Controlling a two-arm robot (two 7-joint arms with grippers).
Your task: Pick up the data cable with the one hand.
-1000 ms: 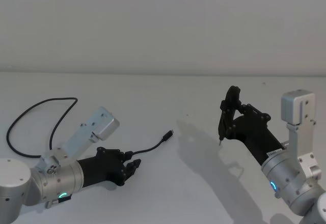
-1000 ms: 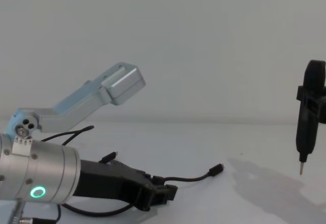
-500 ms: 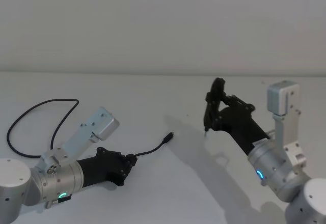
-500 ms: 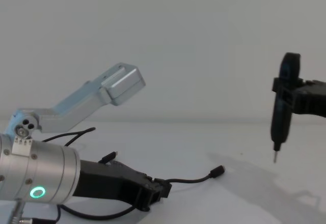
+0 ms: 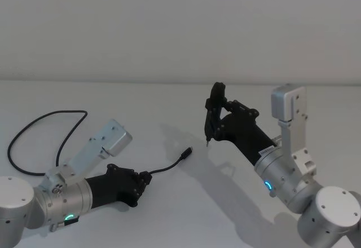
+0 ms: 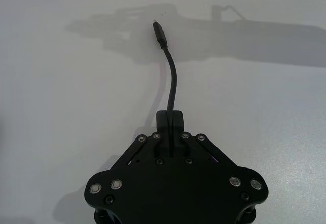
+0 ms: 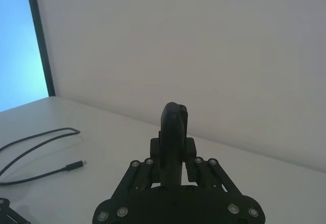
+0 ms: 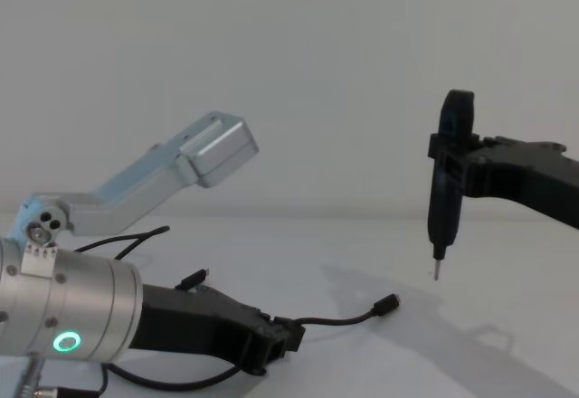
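a long thin black flexible data cable lies on the plain white tabletop; in the head view its small dark plug sits just right of the frame's centre, and from there the cord curves down-left into the fingertips of the left gripper, a flat black two-fingered claw on a big silver cylindrical wrist with a green glowing ring, low in the lower left of the frame; that claw is pressed together on the cord, down by the tabletop; behind the arm the rest of the cable sweeps in a wide loop at the left edge; right of centre the right gripper is clamped on a narrow upright black tool with a thin pointed tip, the tip hanging above the table just up-right of the plug, not touching it.
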